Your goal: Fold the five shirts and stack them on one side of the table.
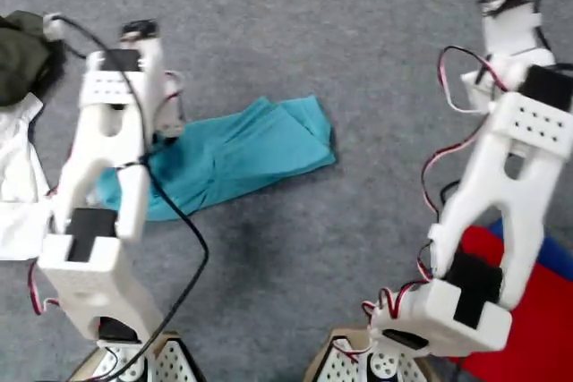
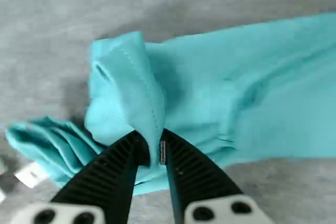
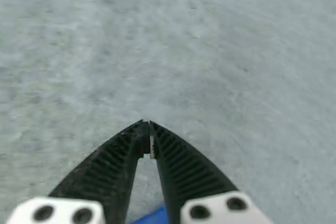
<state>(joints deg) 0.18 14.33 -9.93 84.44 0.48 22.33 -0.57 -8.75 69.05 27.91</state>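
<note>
Left wrist cam, my pincer (image 2: 152, 148): black ribbed fingers (image 2: 113, 166) pinched tight on a raised fold of the teal shirt (image 2: 252, 82). Stitched hem edge caught btwn the tips. The fold stands up off the rest of the cloth. Beyond it the shirt lies spread on the grey surface (image 2: 47, 19), w/ creases. Bunched pleats (image 2: 44, 137) of the same fabric sit just beside the pincer. Small white tag (image 2: 29, 174) near the pleats; can't tell what it's attached to.

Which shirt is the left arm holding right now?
The teal shirt, mid-table, pinched in the left gripper. The white shirt, dark green shirt, red shirt and blue shirt lie at the sides.
</note>
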